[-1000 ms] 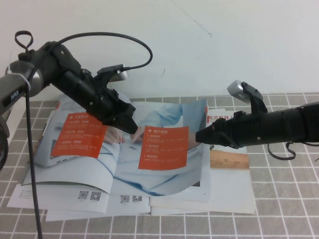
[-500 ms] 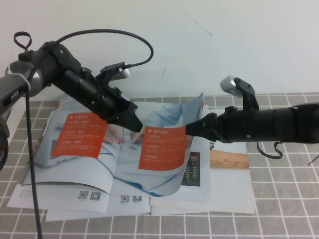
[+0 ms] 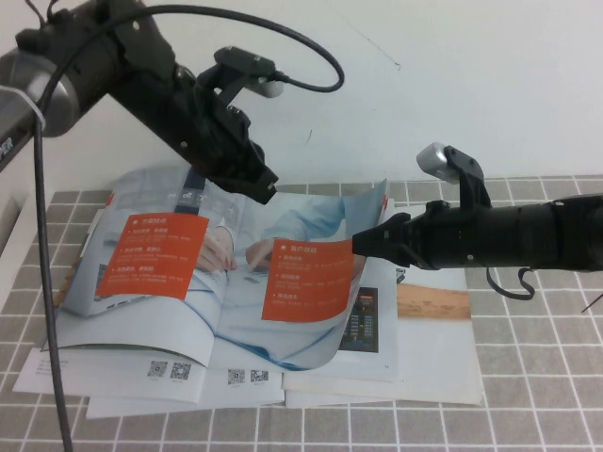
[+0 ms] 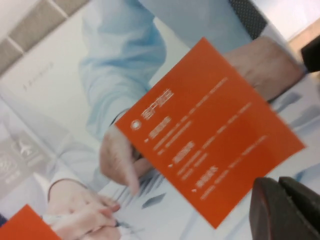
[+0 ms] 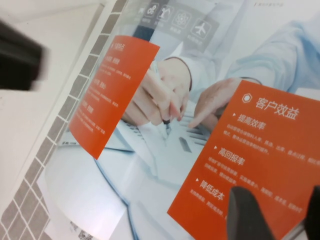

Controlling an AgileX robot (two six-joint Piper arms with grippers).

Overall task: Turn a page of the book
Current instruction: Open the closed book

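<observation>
At the outer edge of the page, a glossy sheet with a blue-shirted figure and an orange text panel, the high view puts the right tool, its black jaws part open at that edge near the far corner. The page belongs to the book, a thin glossy magazine lying open on the grey tiled worktop; its spine runs from the near edge to the far edge, and the page's long axis lies parallel to the spine. The pushed edge stands raised and curls towards the spine, showing the next page beneath. The spine lies to the robot's left of the right tool, so in my judgement the sheet must be carried that way. The left tool hangs above the far end of the spine, jaws together, clear of the paper.

The left wrist view shows the orange panel well below the left tool, tips together and holding nothing.

The right wrist view shows the right tool at the page's edge, with the book stretching away towards the spine.
</observation>
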